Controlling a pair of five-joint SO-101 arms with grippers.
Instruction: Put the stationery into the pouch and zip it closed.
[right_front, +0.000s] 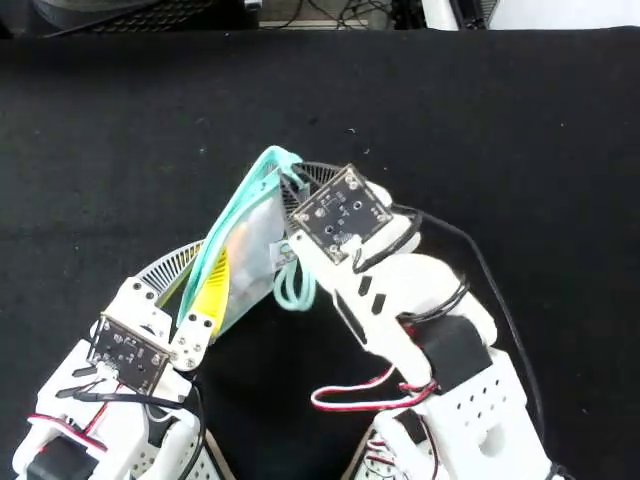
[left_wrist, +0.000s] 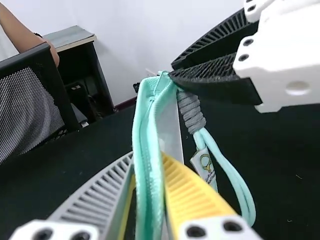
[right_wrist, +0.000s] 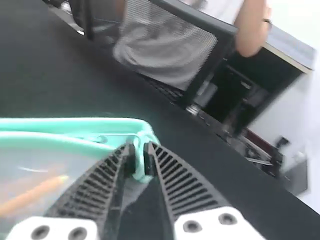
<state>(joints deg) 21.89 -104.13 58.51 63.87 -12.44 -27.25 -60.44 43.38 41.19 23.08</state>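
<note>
A clear pouch (right_front: 245, 245) with a teal zipper edge is held up off the black table, stretched between both grippers. My left gripper (right_front: 195, 285), with one grey and one yellow finger, is shut on the pouch's near end (left_wrist: 150, 150). At the far end, my right gripper (right_front: 292, 185) pinches the teal zipper corner (right_wrist: 140, 131) with its black ribbed fingers (right_wrist: 170, 185). A pencil (right_wrist: 35, 192) shows through the clear side. From that corner hang a grey braided pull (left_wrist: 192, 112) and a teal cord loop (right_front: 292, 290).
The black table (right_front: 500, 130) spreads open to the back, left and right. Red and white wires (right_front: 350, 395) loop beside the right arm's base. Beyond the table stand a mesh chair (right_wrist: 165, 45) and a dark desk (left_wrist: 75, 55).
</note>
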